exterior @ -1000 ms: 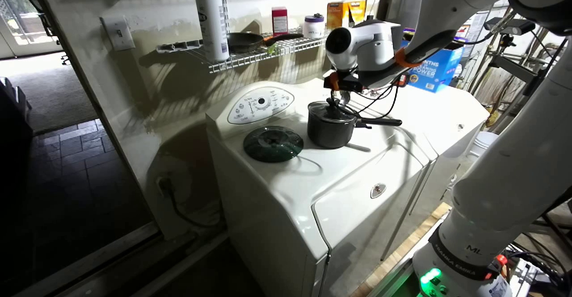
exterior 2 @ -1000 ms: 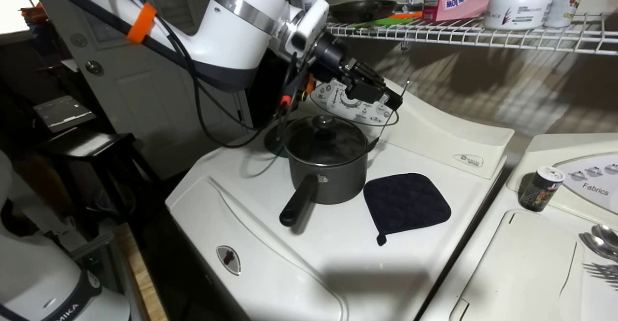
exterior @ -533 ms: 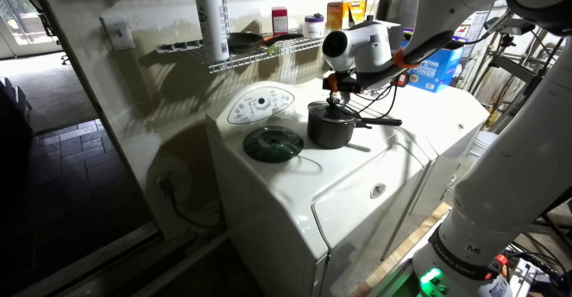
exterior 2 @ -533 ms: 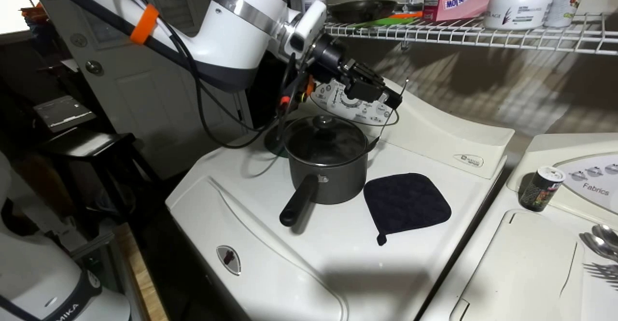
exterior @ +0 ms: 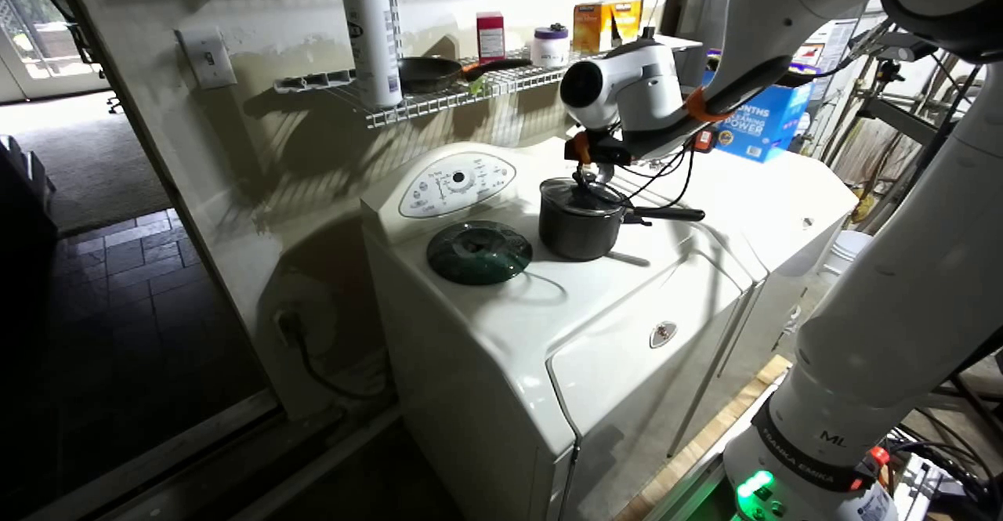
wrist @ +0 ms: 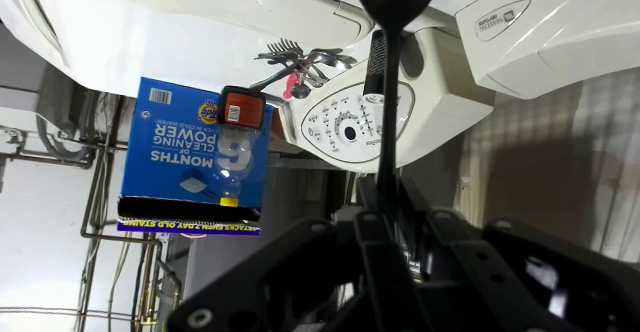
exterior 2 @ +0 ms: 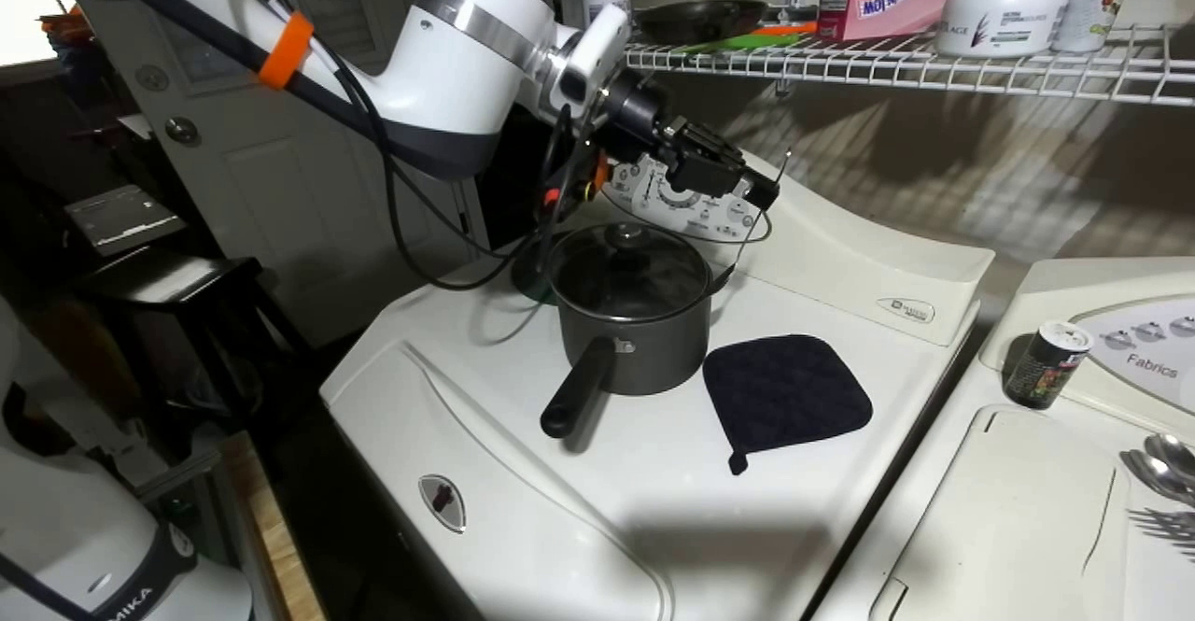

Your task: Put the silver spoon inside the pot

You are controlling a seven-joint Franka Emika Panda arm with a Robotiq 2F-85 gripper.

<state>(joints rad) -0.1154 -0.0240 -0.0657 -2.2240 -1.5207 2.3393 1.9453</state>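
Spoon [wrist: 393, 67], top ctr in wrist view, grasped tilted by gripper [exterior 2: 764, 193]; bowl just beside rim of pot [exterior 2: 635, 359], mid-frame in an exterior view, can't tell if touching. Lid [exterior 2: 593, 275] on pot; potholder [exterior 2: 789, 392] to rt on tabletop [exterior 2: 644, 458].

The pot [exterior 2: 637, 359] is dark grey, the end effector [exterior 2: 762, 191] black, the desk [exterior 2: 672, 472] white. The box [wrist: 172, 145] is blue, lettered white. The spoon [wrist: 392, 67], dim in the wrist view, looks almost black.
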